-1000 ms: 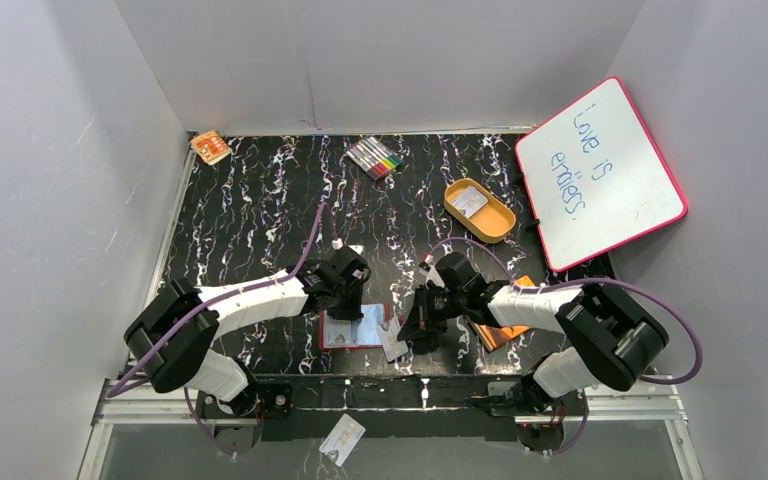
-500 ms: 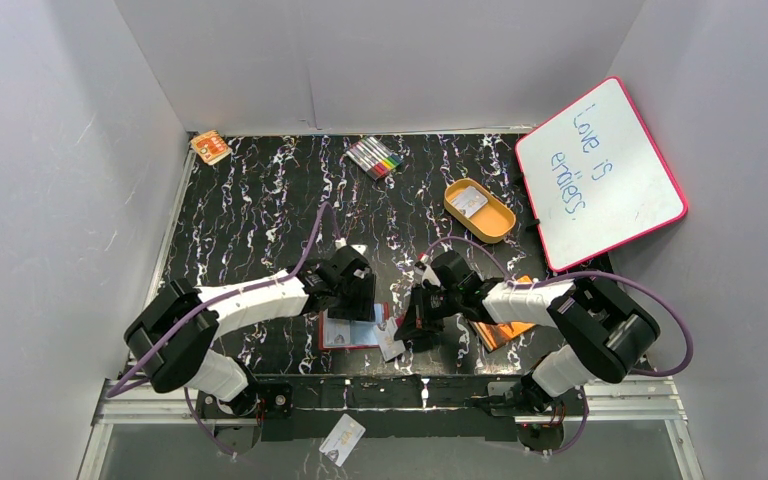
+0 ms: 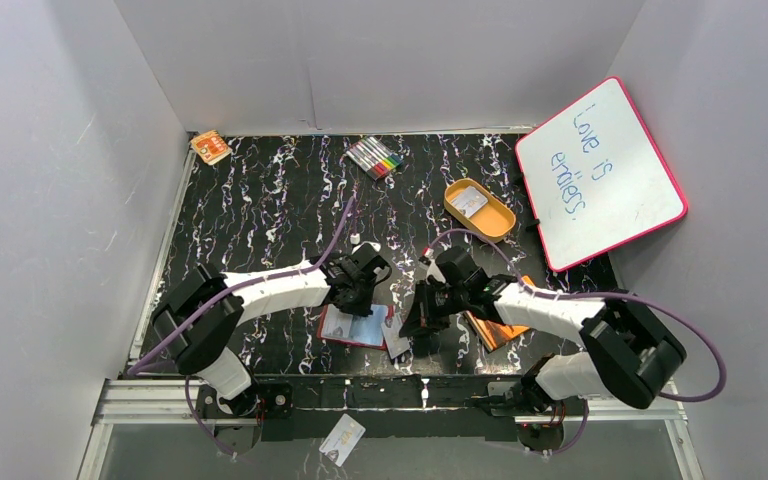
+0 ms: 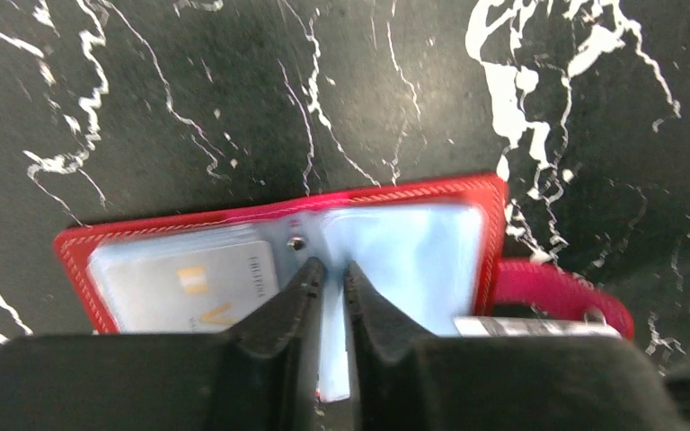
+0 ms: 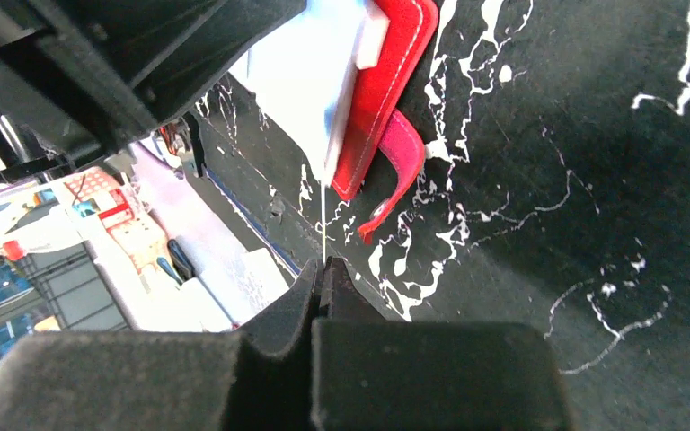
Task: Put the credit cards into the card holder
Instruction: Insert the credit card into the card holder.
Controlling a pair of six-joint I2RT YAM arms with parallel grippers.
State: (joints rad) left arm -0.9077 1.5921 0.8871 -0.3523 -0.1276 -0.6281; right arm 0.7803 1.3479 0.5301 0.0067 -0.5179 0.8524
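Note:
The card holder (image 3: 340, 328), a red wallet, lies open near the table's front edge, its clear pockets up (image 4: 278, 208). One credit card (image 4: 189, 283) sits in its left pocket. My left gripper (image 3: 358, 300) is over the wallet's middle, its fingers nearly together (image 4: 330, 267) with a pale blue pocket leaf pinched between them. My right gripper (image 3: 410, 322) is just right of the wallet, shut (image 5: 322, 267) on a second credit card (image 5: 310, 81). That card is seen edge-on and reaches toward the card holder (image 5: 386, 90).
An orange booklet (image 3: 495, 325) lies under my right arm. An orange oval tray (image 3: 480, 212) holding a card stands at back right beside a whiteboard (image 3: 600, 170). Markers (image 3: 375, 157) and a small orange box (image 3: 210, 147) lie at the back. Another card (image 3: 342, 438) lies below the table's front edge.
My left gripper opened, shifted a little right over the wallet and closed again on its pocket leaf. The wallet has turned slightly. The right gripper kept hold of its card.

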